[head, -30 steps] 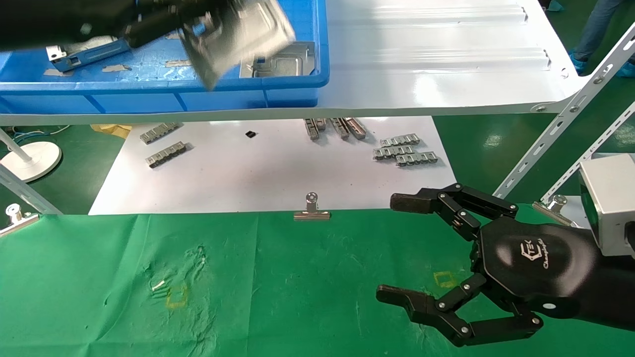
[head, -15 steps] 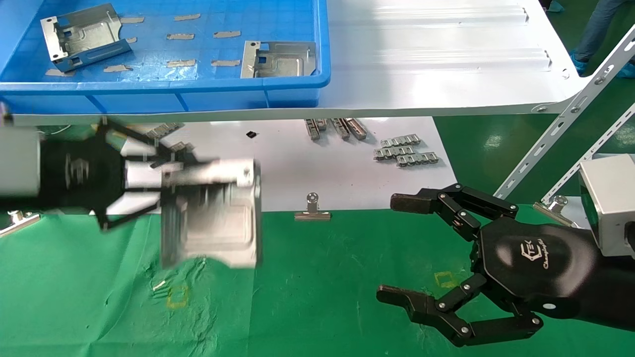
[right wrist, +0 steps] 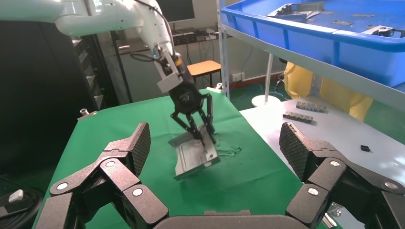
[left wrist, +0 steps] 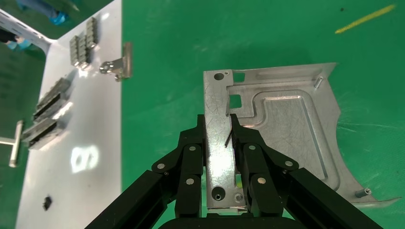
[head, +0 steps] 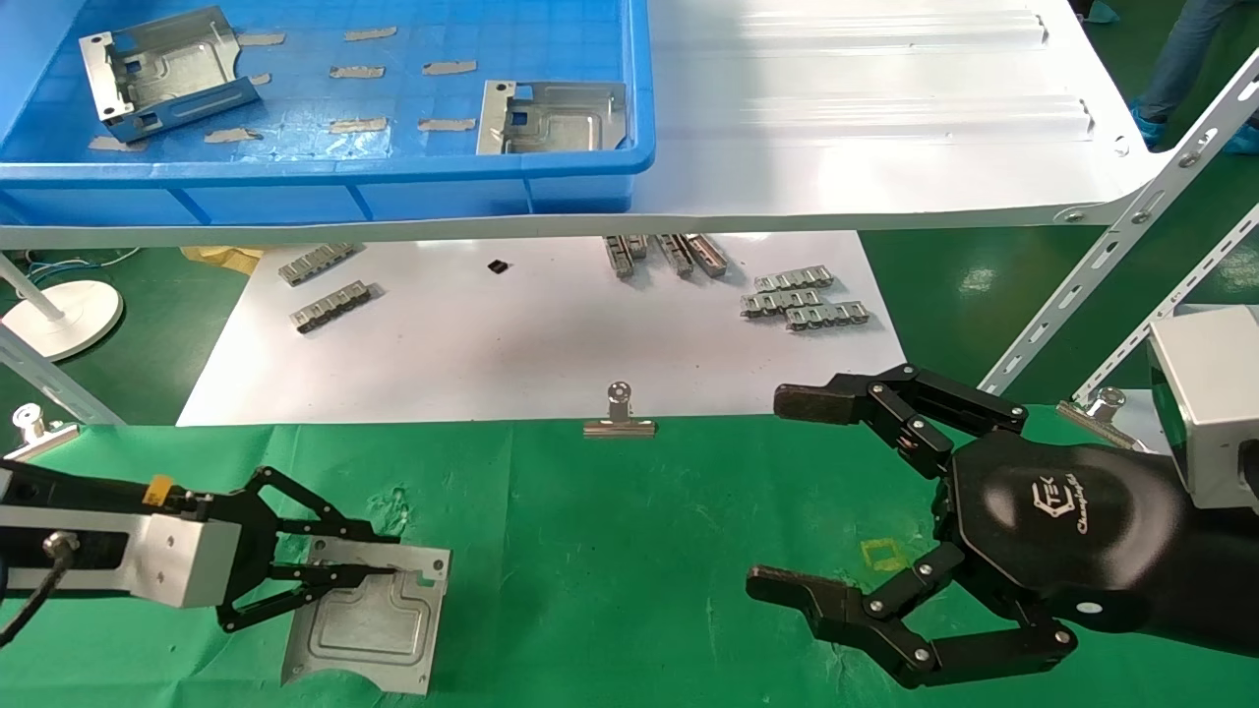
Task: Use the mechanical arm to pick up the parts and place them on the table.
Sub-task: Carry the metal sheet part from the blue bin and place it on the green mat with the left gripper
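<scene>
Gripping a shiny stamped sheet-metal plate (head: 369,619) by its folded edge, the left pincer (head: 339,570) has its slim black linkage fingers (left wrist: 248,157) closed on either side of that flange, near a small square cutout. The plate is roughly rectangular, with an embossed stepped ridge and a curved notch along one side; the right wrist view shows it tilted, its lower edge down at the wrinkled green cloth of the desk (head: 629,551) while the gripped end is raised. Two matching silver plates (head: 162,69) (head: 553,116) lie well apart in the blue plastic bin (head: 580,182), which stands on the glossy white shelf (head: 866,128). Beneath the shelf, small grey linked metal strips (head: 805,300) sit in clusters on a flat white sheet, and a silver binder clip (head: 618,418) grips the cloth's far edge. The right pincer (head: 836,497), a bulkier black hand with jointed fingers and white lettering, hovers over the desk's right side, fingers spread apart and holding nothing.
</scene>
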### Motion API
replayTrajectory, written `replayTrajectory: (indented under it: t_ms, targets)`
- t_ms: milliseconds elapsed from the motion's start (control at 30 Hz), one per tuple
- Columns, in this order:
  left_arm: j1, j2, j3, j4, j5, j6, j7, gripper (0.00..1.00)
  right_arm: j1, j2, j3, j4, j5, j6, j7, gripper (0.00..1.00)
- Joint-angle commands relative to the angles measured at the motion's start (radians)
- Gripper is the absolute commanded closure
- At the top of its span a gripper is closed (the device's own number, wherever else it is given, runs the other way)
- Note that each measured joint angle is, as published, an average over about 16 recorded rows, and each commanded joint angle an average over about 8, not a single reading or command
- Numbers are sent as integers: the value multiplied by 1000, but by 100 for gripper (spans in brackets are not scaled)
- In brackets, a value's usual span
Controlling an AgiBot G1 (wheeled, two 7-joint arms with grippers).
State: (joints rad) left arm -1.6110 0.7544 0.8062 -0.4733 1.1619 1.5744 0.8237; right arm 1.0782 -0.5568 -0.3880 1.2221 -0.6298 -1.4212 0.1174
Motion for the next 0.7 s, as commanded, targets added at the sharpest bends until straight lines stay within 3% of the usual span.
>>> replayTrajectory:
  t_ms: [33,67,233,300,333,700]
  targets:
    - [1,14,11,45,4,4,36,95,0,0,0,0,0,0,0,0]
    - [-3,16,16,61,6,4,52,88,0,0,0,0,0,0,0,0]
    - [-23,32,38,140,18,-3,113,25,0,0,0,0,0,0,0,0]
    - [-31,41,44,175,22,-9,126,5,0,0,0,0,0,0,0,0]
    - [-34,47,46,193,24,-13,131,0,0,0,0,0,0,0,0,0]
    - [-78,68,52,335,19,1,131,0,0,0,0,0,0,0,0,0]
